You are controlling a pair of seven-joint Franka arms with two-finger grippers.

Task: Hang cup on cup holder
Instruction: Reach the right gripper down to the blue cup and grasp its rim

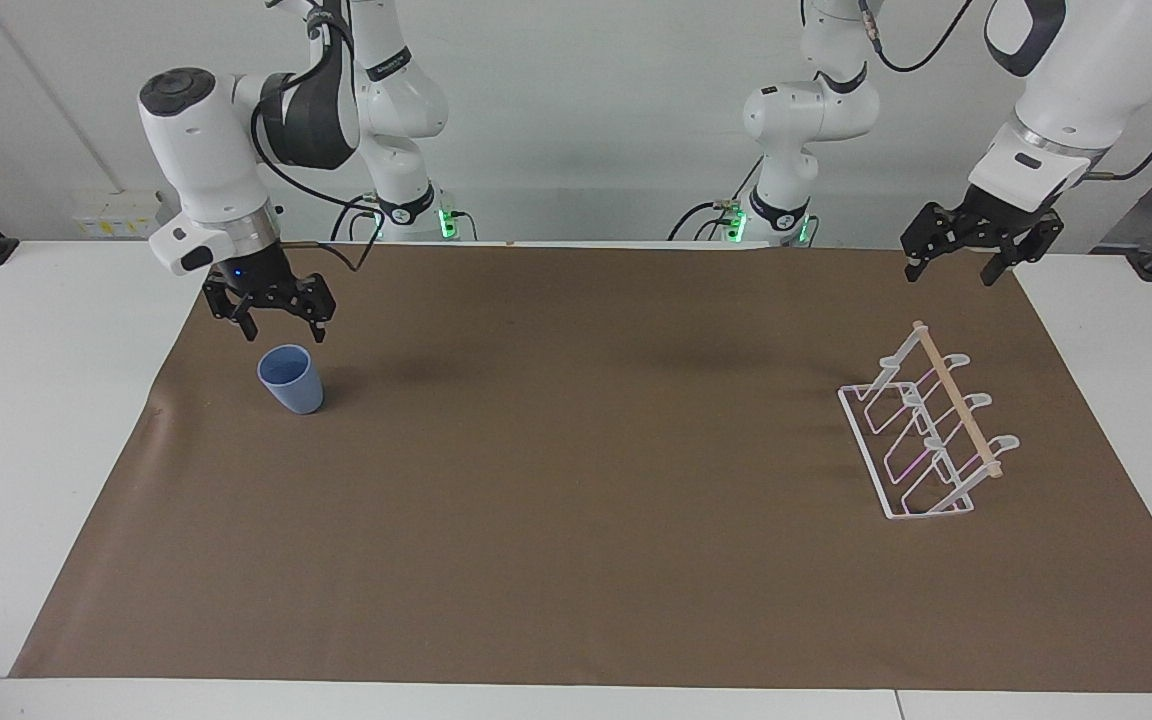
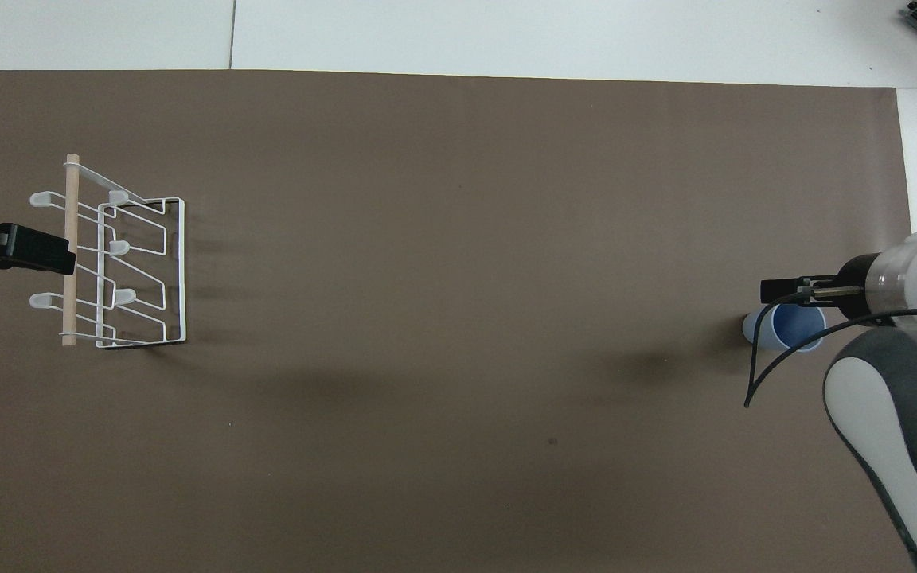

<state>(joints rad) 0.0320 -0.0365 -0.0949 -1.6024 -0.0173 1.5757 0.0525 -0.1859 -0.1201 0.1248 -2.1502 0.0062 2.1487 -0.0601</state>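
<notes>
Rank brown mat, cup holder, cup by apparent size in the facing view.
1. brown mat
2. cup holder
3. cup
The holder looks clearly bigger than the cup, and both stand about equally far from the camera.

Bare mat [image 1: 576, 470] surrounds the cup [image 1: 290, 378] and the cup holder [image 1: 926, 430].

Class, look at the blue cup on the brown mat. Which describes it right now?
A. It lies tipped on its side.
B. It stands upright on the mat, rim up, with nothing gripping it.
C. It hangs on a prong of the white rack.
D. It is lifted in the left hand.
B: the cup stands rim up on the mat, with the open right hand just above it, not gripping.
</notes>
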